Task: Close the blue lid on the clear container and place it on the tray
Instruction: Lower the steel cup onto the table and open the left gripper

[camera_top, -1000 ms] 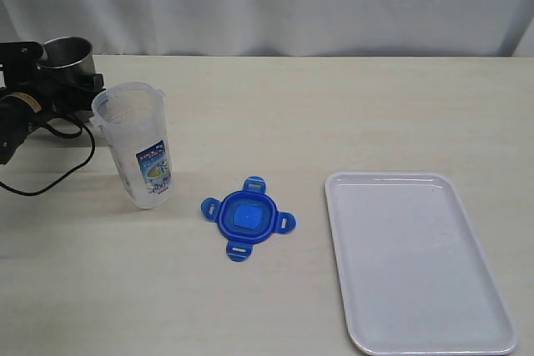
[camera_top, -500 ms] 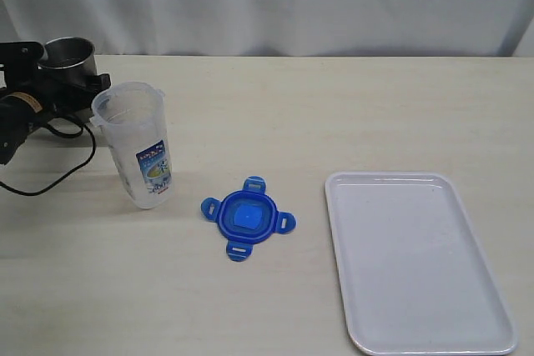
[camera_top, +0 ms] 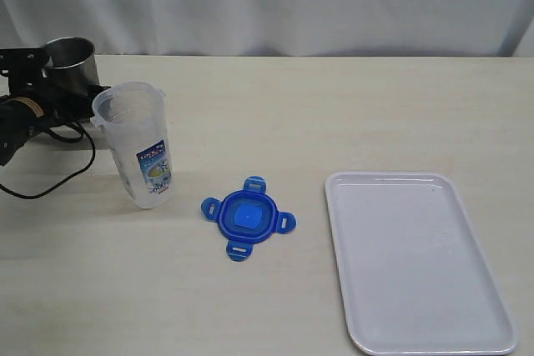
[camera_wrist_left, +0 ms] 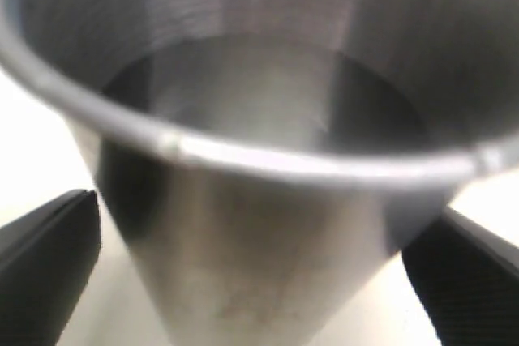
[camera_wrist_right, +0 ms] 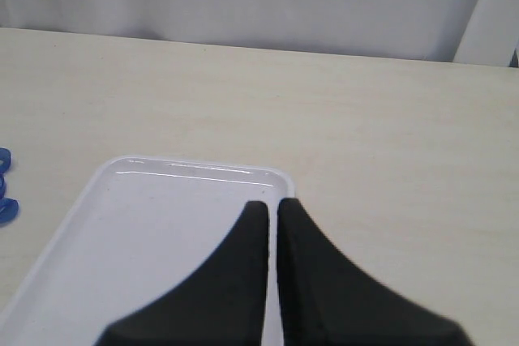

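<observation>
Nothing of the task is done as things lie, so read the surface from the near edge outward. Nearest you on the right is the tray, flat and bare, its long axis running from near to far with a slight slant. The right wrist view shows the right gripper hanging above the tray's rim with its fingers pressed together, holding nothing. Left of the tray and well apart from it, the blue lid lies flat on the surface with all four flaps splayed outward. It is roughly square, so it has no real long axis, and I cannot tell for sure which face is up. Farther back and to the left stands the clear container, upright with its long axis vertical. Its mouth is open to the top and its printed label is turned toward the near side; it sits just beside the lid but does not touch it. Farthest off, in the back left corner, the left gripper is spread wide around the grey metal cup — not around the container. Its fingers flank the cup with a gap on each side, so I judge there is no grip. Every step is left to do — lid onto the mouth, flaps snapped down, container carried across to the tray.
</observation>
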You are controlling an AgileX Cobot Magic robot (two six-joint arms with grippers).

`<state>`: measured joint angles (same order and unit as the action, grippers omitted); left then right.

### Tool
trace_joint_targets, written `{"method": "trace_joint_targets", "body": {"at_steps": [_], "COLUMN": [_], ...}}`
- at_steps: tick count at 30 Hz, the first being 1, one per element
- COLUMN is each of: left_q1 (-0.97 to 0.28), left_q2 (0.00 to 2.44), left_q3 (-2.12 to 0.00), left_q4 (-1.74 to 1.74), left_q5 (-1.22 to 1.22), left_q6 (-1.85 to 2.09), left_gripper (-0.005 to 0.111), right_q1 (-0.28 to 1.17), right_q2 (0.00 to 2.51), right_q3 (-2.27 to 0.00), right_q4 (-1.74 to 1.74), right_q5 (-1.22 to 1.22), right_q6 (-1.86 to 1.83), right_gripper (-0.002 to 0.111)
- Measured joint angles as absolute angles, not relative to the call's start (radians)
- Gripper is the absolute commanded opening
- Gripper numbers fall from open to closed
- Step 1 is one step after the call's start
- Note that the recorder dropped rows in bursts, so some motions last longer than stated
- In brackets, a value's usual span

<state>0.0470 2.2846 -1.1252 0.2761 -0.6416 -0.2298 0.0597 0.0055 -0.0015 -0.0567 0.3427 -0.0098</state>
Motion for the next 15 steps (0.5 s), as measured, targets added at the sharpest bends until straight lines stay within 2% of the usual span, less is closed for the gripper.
{"method": "trace_joint_targets", "body": {"at_steps": [15], "left_q1": [0.080], "left_q2": [2.065], "left_q3": [-0.838], "left_q4": [0.261], "left_q5": [-0.675], "left_q6": [-0.191], "left_gripper": [0.105], "right_q1": [0.060], "right_q2": [0.005], "right_q3": [-0.002], "right_q4": [-0.057], "right_q5": [0.343], "right_q6": [-0.010], "right_gripper": [0.004]}}
